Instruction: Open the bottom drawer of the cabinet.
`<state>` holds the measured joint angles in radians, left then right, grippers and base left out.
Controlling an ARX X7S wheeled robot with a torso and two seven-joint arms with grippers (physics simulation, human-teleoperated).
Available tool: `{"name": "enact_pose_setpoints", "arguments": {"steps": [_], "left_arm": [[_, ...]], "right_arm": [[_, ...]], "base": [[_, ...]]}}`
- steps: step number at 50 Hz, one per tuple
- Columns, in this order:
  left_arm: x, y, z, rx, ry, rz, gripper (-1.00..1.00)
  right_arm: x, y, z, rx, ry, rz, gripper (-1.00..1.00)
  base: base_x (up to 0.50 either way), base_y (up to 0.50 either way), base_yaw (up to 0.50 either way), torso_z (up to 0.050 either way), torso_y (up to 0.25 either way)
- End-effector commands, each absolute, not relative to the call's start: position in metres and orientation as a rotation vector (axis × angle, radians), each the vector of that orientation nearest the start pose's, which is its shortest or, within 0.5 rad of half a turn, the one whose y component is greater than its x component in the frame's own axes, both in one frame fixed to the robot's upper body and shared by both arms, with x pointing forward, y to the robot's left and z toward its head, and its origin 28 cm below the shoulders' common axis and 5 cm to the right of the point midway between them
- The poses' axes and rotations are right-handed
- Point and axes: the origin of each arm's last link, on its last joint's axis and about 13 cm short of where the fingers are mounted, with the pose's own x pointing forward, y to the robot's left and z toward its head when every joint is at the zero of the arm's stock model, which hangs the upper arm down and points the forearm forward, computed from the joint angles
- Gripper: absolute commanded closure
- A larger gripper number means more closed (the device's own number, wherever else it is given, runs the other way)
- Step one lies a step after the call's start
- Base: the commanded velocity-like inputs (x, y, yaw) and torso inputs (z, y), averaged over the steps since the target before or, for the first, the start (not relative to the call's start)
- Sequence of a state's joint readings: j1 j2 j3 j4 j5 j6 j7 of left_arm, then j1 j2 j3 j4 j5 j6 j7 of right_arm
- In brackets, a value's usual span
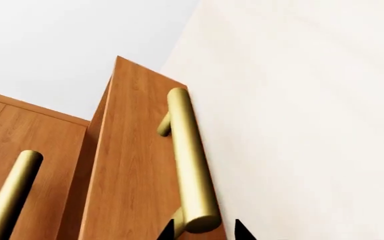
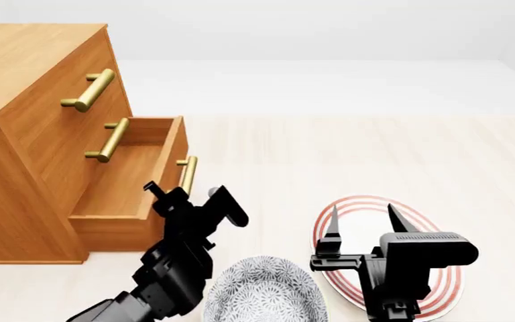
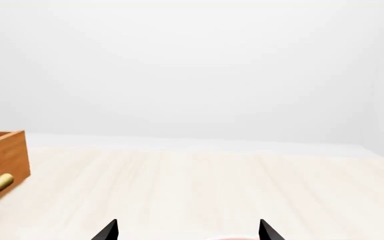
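2 end effectors show. The left end effector (image 2: 179, 194) sits at the brass handle (image 2: 188, 174) of the bottom drawer (image 2: 137, 178), its tips on either side of the bar's end in the left wrist view; whether it grips the bar, I cannot tell. That drawer stands pulled well out of the cabinet (image 2: 25, 100), its wooden box exposed. The right end effector (image 2: 362, 225), well away from the cabinet, is spread wide and grasps nothing, over a red-ringed plate (image 2: 436, 295). Beside the plate lies a patterned bowl (image 2: 262, 295).
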<state>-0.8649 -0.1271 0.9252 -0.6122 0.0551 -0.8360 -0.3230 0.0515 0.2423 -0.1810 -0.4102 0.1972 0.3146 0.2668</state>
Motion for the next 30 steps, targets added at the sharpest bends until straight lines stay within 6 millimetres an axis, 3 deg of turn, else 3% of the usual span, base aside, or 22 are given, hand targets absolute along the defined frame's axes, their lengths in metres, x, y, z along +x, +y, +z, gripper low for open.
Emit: {"name": "enact_pose_setpoints", "arguments": {"steps": [1,10,11,20,30], "left_arm": [[0.34,0.17,0.074,1.093,0.326,0.102,1.0],[0.335,0.167,0.077,1.093,0.3,0.076,1.0],[0.334,0.166,0.079,1.089,0.298,0.073,-1.0],[0.316,0.161,0.102,1.076,0.218,0.052,-1.0],[0.31,0.159,0.111,1.047,0.184,0.034,-1.0]], "right_arm": [[0.211,-0.102,0.083,-0.039,-0.102,-0.012,-1.0],[0.212,-0.102,0.083,-0.038,-0.101,-0.012,-1.0],[0.212,-0.102,0.083,-0.038,-0.1,-0.013,-1.0],[0.212,-0.101,0.082,-0.037,-0.098,-0.012,-1.0],[0.212,-0.101,0.082,-0.037,-0.097,-0.012,-1.0]], "base": [[0.0,0.0,0.0,0.0,0.0],[0.0,0.0,0.0,0.004,0.009],[0.0,0.0,0.0,0.0,0.0],[0.0,0.0,0.0,0.0,0.0],[0.0,0.0,0.0,0.0,0.0]]}}
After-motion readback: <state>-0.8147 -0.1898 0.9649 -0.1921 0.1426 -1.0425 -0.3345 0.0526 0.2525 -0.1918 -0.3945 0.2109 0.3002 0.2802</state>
